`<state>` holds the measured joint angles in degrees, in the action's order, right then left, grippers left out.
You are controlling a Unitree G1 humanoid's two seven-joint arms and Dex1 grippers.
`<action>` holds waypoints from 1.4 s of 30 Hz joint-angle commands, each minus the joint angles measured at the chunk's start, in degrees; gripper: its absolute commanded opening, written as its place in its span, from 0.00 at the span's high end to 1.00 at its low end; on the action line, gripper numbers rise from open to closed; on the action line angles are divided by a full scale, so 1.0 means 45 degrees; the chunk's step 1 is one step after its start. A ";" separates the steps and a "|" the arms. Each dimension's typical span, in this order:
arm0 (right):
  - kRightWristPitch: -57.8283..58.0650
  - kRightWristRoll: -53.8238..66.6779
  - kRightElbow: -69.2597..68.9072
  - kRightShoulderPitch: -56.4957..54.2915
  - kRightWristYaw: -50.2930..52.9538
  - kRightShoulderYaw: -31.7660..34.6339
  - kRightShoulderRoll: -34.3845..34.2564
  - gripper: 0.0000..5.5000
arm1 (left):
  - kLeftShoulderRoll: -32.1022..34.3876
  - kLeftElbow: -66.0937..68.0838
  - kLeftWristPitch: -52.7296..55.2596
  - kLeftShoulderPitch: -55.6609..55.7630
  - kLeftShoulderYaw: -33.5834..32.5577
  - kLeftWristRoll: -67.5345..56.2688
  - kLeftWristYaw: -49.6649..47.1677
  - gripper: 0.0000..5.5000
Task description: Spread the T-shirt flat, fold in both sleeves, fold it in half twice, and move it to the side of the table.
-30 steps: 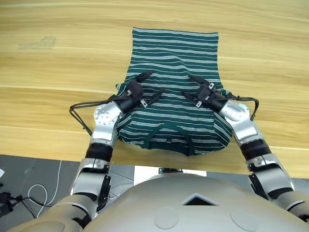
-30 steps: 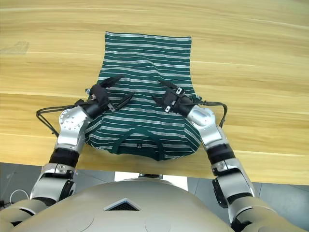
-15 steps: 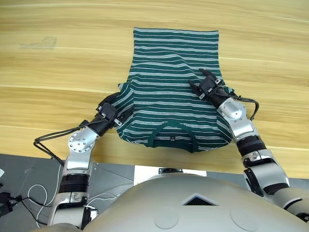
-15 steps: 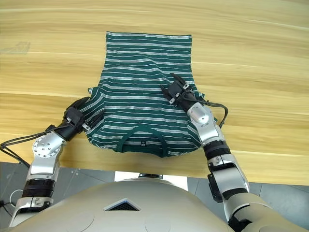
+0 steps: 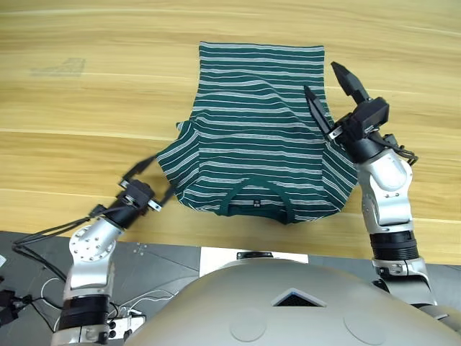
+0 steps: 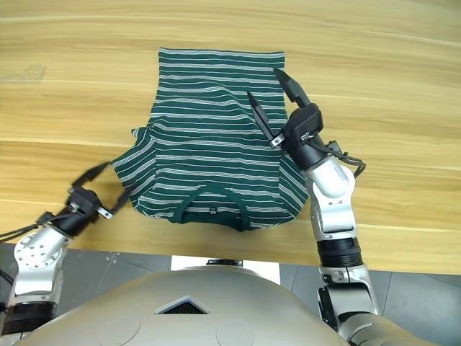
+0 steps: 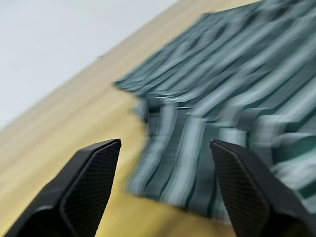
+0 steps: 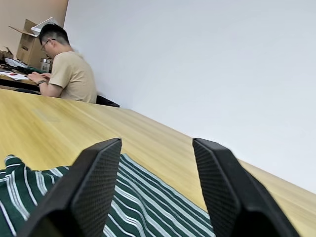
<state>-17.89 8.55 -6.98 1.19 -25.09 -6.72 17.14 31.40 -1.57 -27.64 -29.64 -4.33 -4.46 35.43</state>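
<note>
The green T-shirt (image 5: pixel 252 137) with white stripes lies on the wooden table (image 5: pixel 86 108), collar toward me and hem at the far end. The left sleeve sticks out from its side. My left gripper (image 5: pixel 148 180) is open just off the shirt's near left corner, close to the table's front edge, and holds nothing. In the left wrist view that gripper (image 7: pixel 165 143) faces the shirt's edge (image 7: pixel 237 89). My right gripper (image 5: pixel 333 94) is open and raised above the shirt's right side. In the right wrist view it (image 8: pixel 157 140) hangs clear over the striped cloth (image 8: pixel 143 197).
Bare wood stretches to the left, right and far side of the shirt. The table's front edge (image 5: pixel 72 229) runs close to the collar. Below it, the grey floor has cables (image 5: pixel 43 288) at the near left.
Both grippers have left the shirt. The left one pulled back toward the near left, drawing the near left corner outward. The right one lifted off the right side and rose.
</note>
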 commanded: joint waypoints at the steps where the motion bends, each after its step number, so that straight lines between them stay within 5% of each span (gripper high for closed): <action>1: 0.0821 0.0531 -0.0926 -0.0141 0.0274 0.0797 0.0068 0.52 | 0.0588 0.0129 -0.0087 0.0259 -0.0216 0.0417 0.0094 0.39; 5: 0.0831 0.0416 -0.0588 -0.0100 0.0833 0.2497 0.0653 0.52 | 0.3038 0.2199 -0.0196 0.0795 -0.0693 0.5646 -0.2344 0.39; 13: 0.0286 0.0079 0.1399 -0.0332 0.1214 0.3652 0.0755 0.52 | 0.2963 0.1308 -0.0642 0.0685 -0.1814 0.5816 -0.4210 0.39; 22: -0.0433 -0.1467 0.2835 -0.0415 0.1418 0.2837 0.0731 0.52 | 0.2286 -0.0358 -0.0894 -0.0487 -0.1420 0.4489 -0.3611 0.39; 31: 0.1097 -0.3670 0.1667 0.3245 0.0297 -0.1967 -0.0204 0.52 | 0.0459 0.2694 -0.0303 0.3855 -0.1451 0.3356 -0.5570 0.39; 42: 0.3523 -0.3562 0.1714 0.3192 0.0642 -0.0170 0.1192 0.52 | -0.0603 0.0268 0.2134 0.4344 -0.2408 0.1868 -0.6007 0.39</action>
<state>-6.72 -7.27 0.83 13.33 -20.92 -9.16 19.60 28.84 1.78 -19.92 -8.63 -14.98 4.23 7.36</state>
